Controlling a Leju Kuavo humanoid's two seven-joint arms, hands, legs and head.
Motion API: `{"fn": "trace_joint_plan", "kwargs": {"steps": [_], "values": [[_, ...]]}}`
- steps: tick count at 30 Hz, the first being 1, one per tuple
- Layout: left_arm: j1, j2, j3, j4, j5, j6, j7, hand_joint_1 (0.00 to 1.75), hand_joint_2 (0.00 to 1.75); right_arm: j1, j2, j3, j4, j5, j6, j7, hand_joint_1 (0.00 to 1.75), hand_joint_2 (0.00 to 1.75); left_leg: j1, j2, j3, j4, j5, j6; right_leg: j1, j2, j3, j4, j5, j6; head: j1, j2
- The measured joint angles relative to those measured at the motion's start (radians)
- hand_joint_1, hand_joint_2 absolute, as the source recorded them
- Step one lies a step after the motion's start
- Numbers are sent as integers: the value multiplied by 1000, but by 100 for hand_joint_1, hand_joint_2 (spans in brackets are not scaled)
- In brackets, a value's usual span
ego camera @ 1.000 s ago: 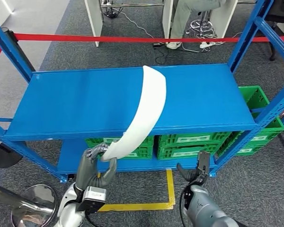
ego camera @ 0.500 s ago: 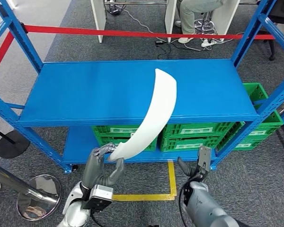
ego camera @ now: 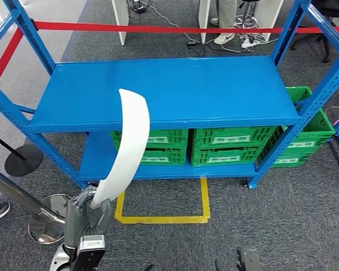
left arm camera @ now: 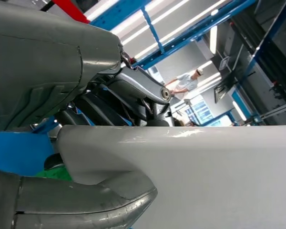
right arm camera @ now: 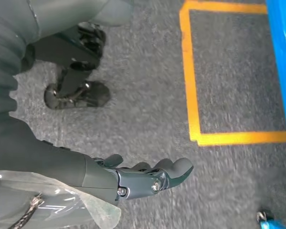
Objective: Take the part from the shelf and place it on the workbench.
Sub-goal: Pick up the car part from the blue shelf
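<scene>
Left hand grasps white curved part at its near narrow end; thumb and fingers clamp both faces. Part rises off hand, arcs up and far, clear of blue shelf, in front of its left half. Right hand low over grey carpet, fingers extended, released, holding nothing. Green crates on lower shelf level. Yellow floor square near shelf.

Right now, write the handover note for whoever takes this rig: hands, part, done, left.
Left hand: grips the lower end of the white curved part, held up in front of the blue shelf.
Right hand: holds nothing, fingers apart, hanging over the grey carpet.
Done: part is off the shelf.
Left: carry it to the workbench, which I cannot see here, and set it down.
</scene>
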Motion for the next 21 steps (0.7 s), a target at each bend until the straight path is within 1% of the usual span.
{"fn": "trace_joint_plan", "kwargs": {"steps": [1, 2, 3, 4, 5, 6, 7, 8, 9, 10, 11, 12, 13, 14, 15, 16, 17, 18, 19, 20, 21], "values": [[1, -1, 1, -4, -2, -1, 0, 175, 175, 1, 0, 0, 0, 6, 10, -4, 0, 175, -2, -1, 32, -51, -16, 6, 0, 1, -5, 3, 8, 7, 0, 0], [1, -1, 2, -6, -4, -2, 0, 175, 175, 1, 0, 0, 0, 11, 21, -7, 0, 175, -6, -1, 45, -77, -26, 13, -1, 1, -7, 2, 17, 15, 0, 0], [3, -2, 4, -7, -6, -3, 0, 175, 175, 2, -1, 0, 0, 16, 31, -9, 0, 175, -8, 0, 42, -82, -23, 22, -3, 1, -9, 0, 27, 22, 0, 0], [4, -3, 6, -7, -8, -5, 1, 175, 175, 3, -1, 0, -2, 21, 41, -10, 0, 175, -9, 2, 33, -82, -12, 30, -5, 2, -13, 1, 26, 28, 0, 0], [5, -4, 8, -8, -10, -7, 1, 175, 175, 4, -2, 0, -4, 28, 47, -10, 0, 175, -9, 4, 23, -83, 0, 39, -6, 4, -23, 13, 6, 32, 2, 0], [6, -5, 10, -8, -13, -10, 1, 175, 175, 7, -2, 1, -8, 35, 51, -10, 0, 175, -9, 7, 11, -85, 13, 48, -7, 5, -37, 45, -33, 34, 4, 0], [6, -6, 12, -8, -14, -11, 1, 175, 175, 8, -3, 3, -12, 42, 52, -10, 0, 175, -9, 9, -3, -85, 25, 54, -8, 6, -54, 98, -87, 35, 5, 0], [7, -7, 15, -8, -15, -12, 1, 175, 175, 9, -3, 5, -15, 48, 52, -10, 0, 175, -12, 10, -19, -84, 37, 58, -8, 6, -71, 166, -137, 36, 7, 0], [7, -7, 17, -7, -15, -13, 1, 175, 175, 9, -3, 7, -17, 53, 52, -10, 0, 175, -16, 12, -35, -83, 50, 60, -8, 6, -82, 232, -167, 37, 7, 0], [7, -7, 19, -7, -15, -13, 1, 175, 175, 9, -3, 8, -17, 55, 54, -10, 0, 175, -19, 13, -52, -80, 61, 61, -7, 6, -83, 279, -171, 37, 7, 0], [7, -7, 20, -7, -16, -13, 1, 175, 175, 9, -3, 9, -18, 56, 57, -10, 0, 175, -21, 14, -69, -77, 72, 61, -7, 6, -71, 296, -152, 37, 7, 0], [7, -7, 22, -7, -16, -13, 1, 175, 175, 9, -3, 9, -18, 55, 64, -10, 0, 175, -23, 14, -87, -72, 82, 59, -7, 6, -42, 277, -121, 35, 7, 0], [7, -7, 24, -7, -16, -13, 1, 175, 175, 9, -3, 9, -18, 54, 71, -10, 0, 175, -23, 14, -103, -67, 91, 57, -7, 6, 5, 223, -96, 32, 7, 0], [8, -8, 26, -7, -17, -13, 1, 175, 175, 7, -3, 9, -18, 53, 78, -10, 0, 175, -25, 13, -117, -61, 99, 53, -5, 7, 66, 145, -90, 30, 7, 0], [8, -8, 27, -7, -17, -14, 1, 175, 175, 5, -3, 9, -18, 52, 84, -11, 0, 175, -26, 13, -128, -56, 107, 49, -4, 8, 122, 65, -99, 28, 7, 0], [8, -8, 28, -8, -17, -14, 1, 175, 175, 3, -3, 10, -19, 52, 87, -11, 0, 175, -27, 13, -135, -52, 116, 44, -2, 10, 162, 4, -115, 25, 7, 0], [8, -8, 29, -8, -17, -14, 1, 175, 175, 1, -3, 10, -19, 52, 89, -11, 0, 175, -27, 13, -141, -51, 124, 40, 1, 11, 182, -32, -127, 22, 7, 0], [9, -9, 30, -7, -17, -15, 1, 175, 175, 2, -3, 10, -19, 52, 89, -11, 0, 175, -26, 13, -144, -51, 134, 35, 3, 11, 178, -43, -127, 16, 6, 0], [10, -9, 30, -7, -17, -15, 1, 175, 175, 3, -4, 10, -19, 52, 90, -11, 0, 175, -24, 13, -149, -50, 134, 29, 3, 10, 169, -43, -119, 9, 8, 0], [11, -9, 30, -7, -17, -16, 0, 175, 175, 4, -5, 10, -19, 53, 90, -12, 0, 175, -21, 12, -156, -40, 117, 24, 3, 7, 160, -44, -110, -1, 8, 0], [13, -9, 31, -7, -16, -16, -1, 175, 175, 4, -5, 10, -19, 53, 91, -12, 0, 175, -20, 11, -166, -12, 80, 18, 2, 5, 149, -45, -99, -10, 7, 0]]}}
